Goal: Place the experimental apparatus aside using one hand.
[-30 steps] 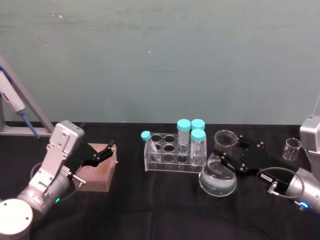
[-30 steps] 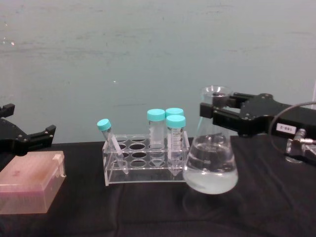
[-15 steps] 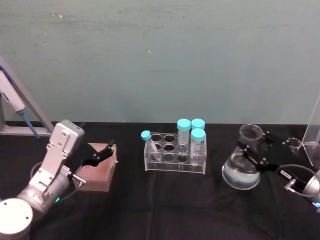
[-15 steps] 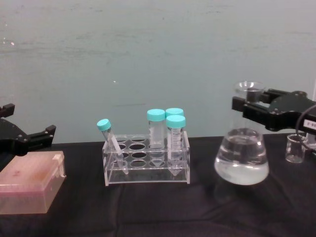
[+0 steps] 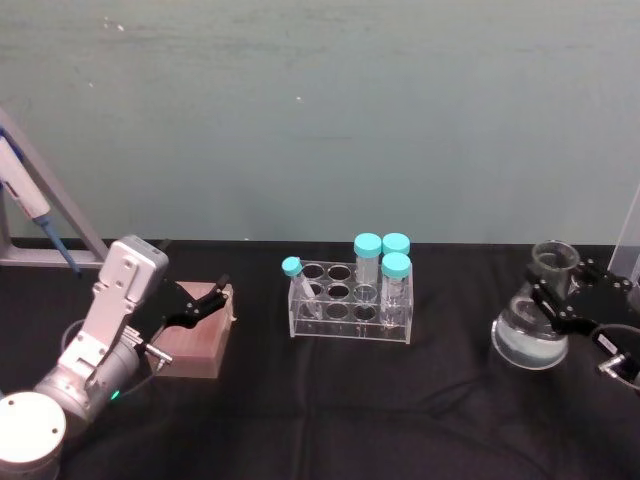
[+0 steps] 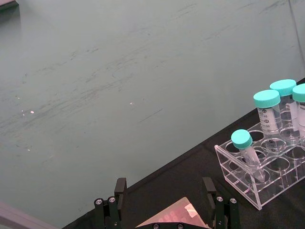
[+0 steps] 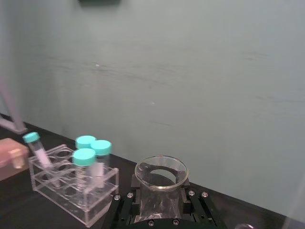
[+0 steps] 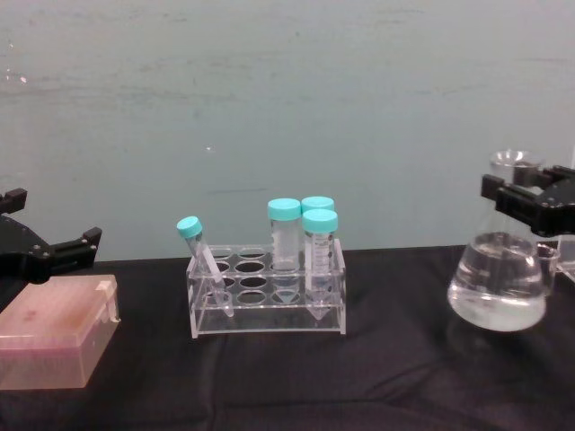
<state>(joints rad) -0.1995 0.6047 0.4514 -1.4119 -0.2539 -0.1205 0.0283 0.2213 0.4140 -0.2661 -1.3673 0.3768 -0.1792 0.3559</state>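
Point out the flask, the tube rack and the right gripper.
flask [image 8: 499, 285]: chest view, on its liquid-filled belly.
tube rack [image 5: 348, 324]: head view, on its clear front wall.
right gripper [image 5: 556, 292]: head view, between its fingertips at the flask's neck.

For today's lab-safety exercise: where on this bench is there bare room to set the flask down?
Bare cloth lies between the rack and the flask, and along the front edge. The right end is crowded, with the right gripper clamping the flask. The left gripper hovers over the pink box.

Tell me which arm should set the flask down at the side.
Right. The right gripper is clamped on the conical flask's neck at the table's right edge. The left gripper hangs open over the pink box, far across the tube rack.
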